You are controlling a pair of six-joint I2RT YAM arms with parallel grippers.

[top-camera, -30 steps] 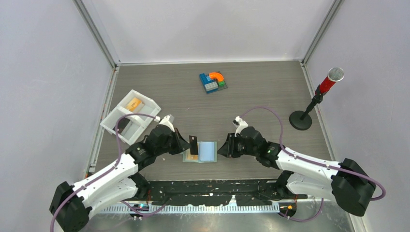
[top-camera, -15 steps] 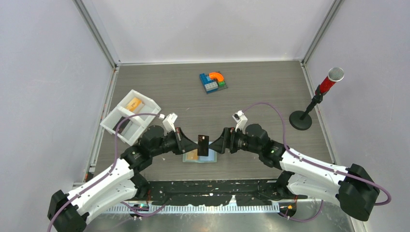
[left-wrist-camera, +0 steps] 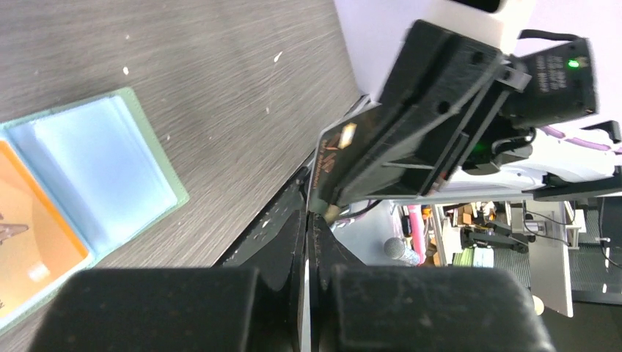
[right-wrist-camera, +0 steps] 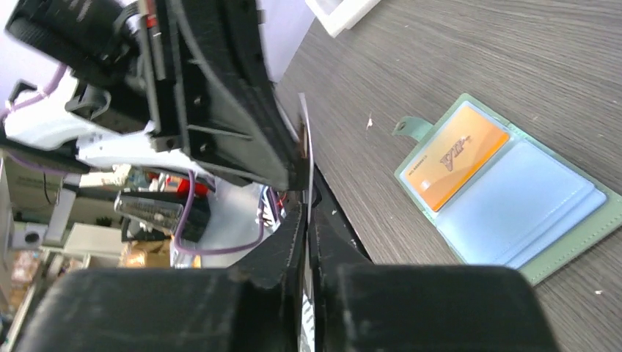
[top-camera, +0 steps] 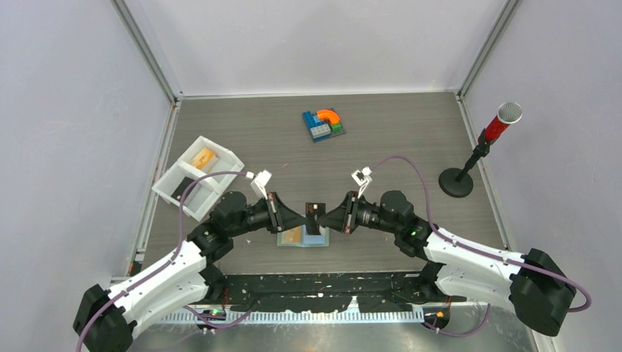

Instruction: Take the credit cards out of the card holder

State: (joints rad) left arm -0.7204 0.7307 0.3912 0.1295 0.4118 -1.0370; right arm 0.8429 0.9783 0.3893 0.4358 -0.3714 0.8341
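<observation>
Top and wrist views, near middle of table (top-camera: 396,147). Dark card (top-camera: 316,218) held off the surface over the right half of the holder (right-wrist-camera: 513,198), pinched from two sides at once. Left gripper (top-camera: 302,218) extended from the left, fingers fully closed on the card's left edge. Right gripper (right-wrist-camera: 308,216) extended from the right, fingers drawn together on the opposite edge, only the card's thickness between them. Gripper tips almost nose to nose, card between. Gold chip visible on the card face in the left wrist view; card seen edge-on in the right wrist view. Holder lying open and flat on the table directly beneath the grippers, grey-green cover down, closure tab (right-wrist-camera: 408,128) projecting from the outer edge of the left page. Orange card (right-wrist-camera: 455,158) seated face up in the left page's sleeve; right page a stack of pale blue translucent sleeves. White two-compartment tray (top-camera: 174,164) at the left of the table, well apart from the holder, with a flat orange piece (top-camera: 203,156) in the far compartment and a flat dark piece (top-camera: 183,192) in the near one. Cluster of toy blocks (top-camera: 323,124) on the far part of the table, near the middle. Red-and-silver microphone (top-camera: 500,123) on a round-based stand at the right edge, apart from both arms.
</observation>
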